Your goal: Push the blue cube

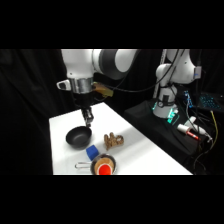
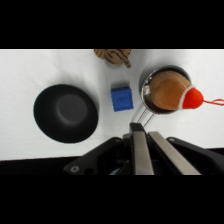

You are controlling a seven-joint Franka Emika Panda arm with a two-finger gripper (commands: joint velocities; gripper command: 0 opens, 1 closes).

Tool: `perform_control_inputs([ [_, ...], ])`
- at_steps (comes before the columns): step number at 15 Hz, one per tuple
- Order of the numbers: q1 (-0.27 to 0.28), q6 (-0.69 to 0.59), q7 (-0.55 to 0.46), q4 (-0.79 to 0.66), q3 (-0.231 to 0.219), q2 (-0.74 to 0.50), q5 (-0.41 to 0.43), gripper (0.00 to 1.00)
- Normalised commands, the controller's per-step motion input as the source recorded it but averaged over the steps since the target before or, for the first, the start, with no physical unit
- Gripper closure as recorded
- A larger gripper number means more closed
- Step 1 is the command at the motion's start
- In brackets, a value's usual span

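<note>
The blue cube (image 1: 92, 152) is a small bright block on the white table (image 1: 145, 150), between the black bowl (image 1: 78, 137) and a metal cup (image 1: 103, 165). In the wrist view the blue cube (image 2: 122, 98) lies just beyond my gripper (image 2: 138, 128), slightly to its left. My gripper (image 1: 88, 121) hangs over the table at the bowl's far rim, well above and behind the cube. Its fingers (image 2: 142, 155) lie close together with nothing between them.
The black bowl (image 2: 65, 113) sits left of the cube in the wrist view. The metal cup (image 2: 166, 91), with brown and red-orange contents, sits on the cube's right, its handle pointing toward my gripper. A brown toy animal (image 1: 113, 141) lies behind the cube.
</note>
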Motion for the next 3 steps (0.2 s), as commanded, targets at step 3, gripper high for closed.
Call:
perform_control_inputs([
  [3, -0.009, -0.07, 0.11, -0.15, 0.001, -0.25, 0.077, 0.97],
])
